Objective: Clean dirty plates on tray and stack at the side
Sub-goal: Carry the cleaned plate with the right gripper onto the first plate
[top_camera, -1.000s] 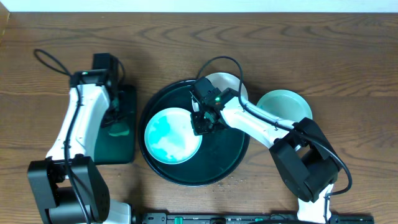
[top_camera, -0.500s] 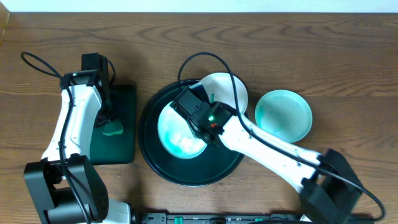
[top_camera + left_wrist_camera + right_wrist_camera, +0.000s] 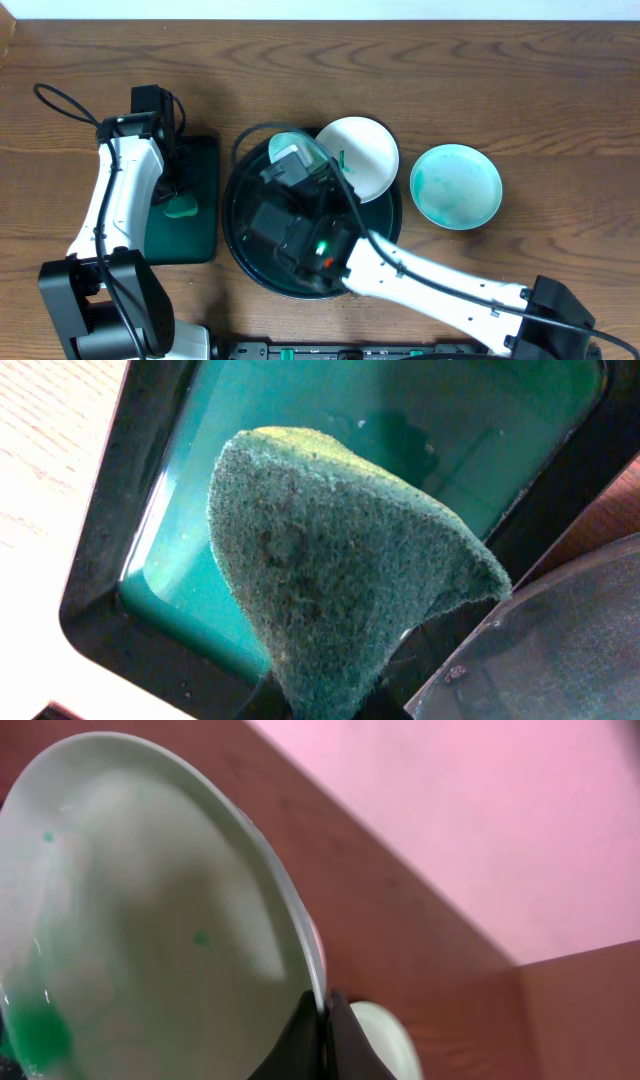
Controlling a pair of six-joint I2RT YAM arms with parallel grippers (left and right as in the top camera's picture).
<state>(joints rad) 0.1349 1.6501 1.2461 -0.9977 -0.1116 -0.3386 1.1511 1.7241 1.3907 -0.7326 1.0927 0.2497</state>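
Note:
My right gripper [image 3: 303,172] is shut on the rim of a teal-smeared white plate [image 3: 292,147] and holds it tilted on edge, high above the round black-green tray [image 3: 233,205]. In the right wrist view the fingers [image 3: 325,1020] pinch that plate [image 3: 150,920] at its rim. A green-streaked white plate [image 3: 358,155] rests over the tray's far right rim. A teal-tinted plate [image 3: 456,186] lies on the table to the right. My left gripper [image 3: 177,196] is shut on a green sponge [image 3: 330,570] over the rectangular tray.
The small rectangular dark green tray [image 3: 198,235] at the left holds teal liquid [image 3: 400,430]. My right arm [image 3: 420,280] crosses the round tray's front. Bare wooden table [image 3: 560,120] lies at the far right and back.
My right gripper has lifted the smeared plate off the round tray and tipped it on edge, rising toward the camera. The left arm with the sponge has barely shifted.

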